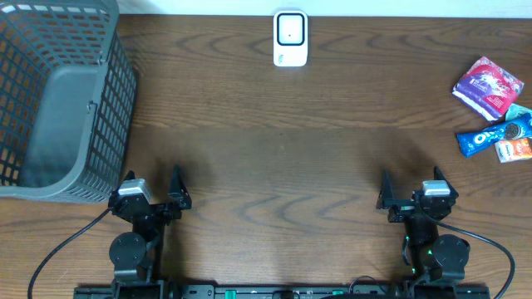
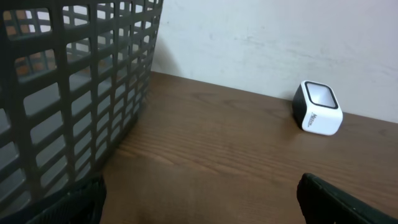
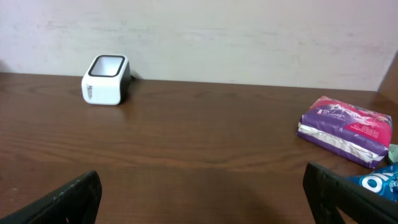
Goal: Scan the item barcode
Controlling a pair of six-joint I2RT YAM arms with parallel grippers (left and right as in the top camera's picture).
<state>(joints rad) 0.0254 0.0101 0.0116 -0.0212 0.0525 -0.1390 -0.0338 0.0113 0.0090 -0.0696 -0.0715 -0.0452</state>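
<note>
A white barcode scanner (image 1: 290, 38) with a pale window stands at the table's far middle; it shows too in the left wrist view (image 2: 318, 108) and the right wrist view (image 3: 106, 79). At the far right lie the items: a purple-pink packet (image 1: 488, 85) (image 3: 344, 130), a blue Oreo pack (image 1: 493, 135) (image 3: 375, 182) and a small orange packet (image 1: 514, 149). My left gripper (image 1: 153, 190) (image 2: 200, 198) stands open near the front left, nothing between its fingers. My right gripper (image 1: 411, 189) (image 3: 203, 198) is open at the front right, empty, well short of the items.
A grey mesh basket (image 1: 61, 95) (image 2: 68, 93) fills the far left corner, just beyond my left gripper. A pale wall runs behind the table's back edge. Black cables trail from both arm bases at the front edge.
</note>
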